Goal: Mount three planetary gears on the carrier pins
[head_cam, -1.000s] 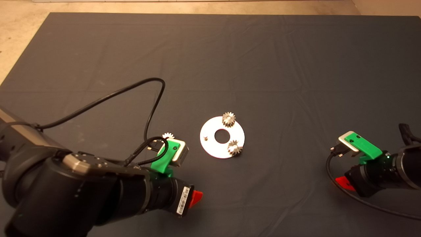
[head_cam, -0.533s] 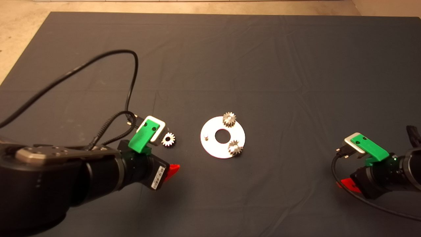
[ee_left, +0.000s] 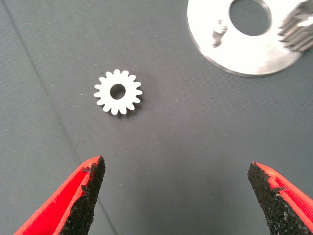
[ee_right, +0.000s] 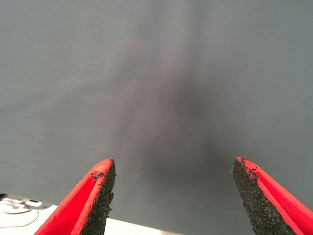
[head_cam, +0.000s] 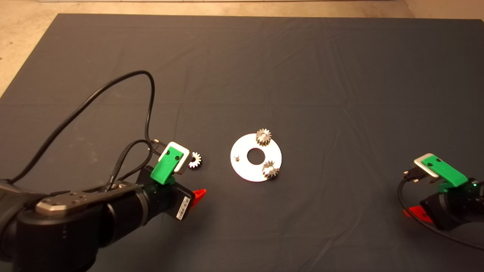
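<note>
Third-gear pickup: left gripper [ee_left: 176, 196] jaws released, loose spur gear [ee_left: 118, 91] ahead, off-centre; next centre, descend, clench; right gripper [ee_right: 173, 191] moving away to the right, released.

The left arm reaches in from the lower left of the head view, its wrist pointing toward the frame's centre. The left gripper [ee_left: 176, 196] hangs above the mat with its red fingers [ee_left: 83, 198] spread wide. The right gripper [ee_right: 173, 196] moves away to the right at the lower right edge of the head view, fingers likewise wide apart, holding nothing.
</note>
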Motion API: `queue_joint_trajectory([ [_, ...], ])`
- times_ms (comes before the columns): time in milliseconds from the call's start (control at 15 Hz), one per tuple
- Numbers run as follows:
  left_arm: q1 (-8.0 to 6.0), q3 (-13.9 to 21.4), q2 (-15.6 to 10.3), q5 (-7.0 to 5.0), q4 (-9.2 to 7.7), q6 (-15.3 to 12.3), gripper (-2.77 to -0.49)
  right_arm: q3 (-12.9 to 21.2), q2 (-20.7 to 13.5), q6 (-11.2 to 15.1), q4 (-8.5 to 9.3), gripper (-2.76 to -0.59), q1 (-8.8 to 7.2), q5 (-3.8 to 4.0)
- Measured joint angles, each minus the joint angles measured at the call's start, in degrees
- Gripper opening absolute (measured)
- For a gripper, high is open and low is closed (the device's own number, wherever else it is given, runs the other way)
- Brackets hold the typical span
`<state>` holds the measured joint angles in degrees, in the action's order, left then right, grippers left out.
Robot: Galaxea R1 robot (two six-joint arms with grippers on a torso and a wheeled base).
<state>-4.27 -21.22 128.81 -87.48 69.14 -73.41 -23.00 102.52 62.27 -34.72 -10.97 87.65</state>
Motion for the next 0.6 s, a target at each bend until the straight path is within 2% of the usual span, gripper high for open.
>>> queue_joint_trajectory([
  [200,1.07,-2.47,0.11,-0.02,1.2,2.07,-1.18,0.02,-4.56,-2.85,0.0,-1.6,0.0,-0.44],
  [333,1.33,-4.11,0.95,0.02,1.54,3.72,-1.18,0.02,-4.9,-4.17,0.02,-1.6,0.0,-0.85],
  [600,1.74,-6.23,2.06,0.02,2.05,5.69,-1.18,0.07,-4.9,-4.19,0.0,-1.6,-0.02,-1.73],
])
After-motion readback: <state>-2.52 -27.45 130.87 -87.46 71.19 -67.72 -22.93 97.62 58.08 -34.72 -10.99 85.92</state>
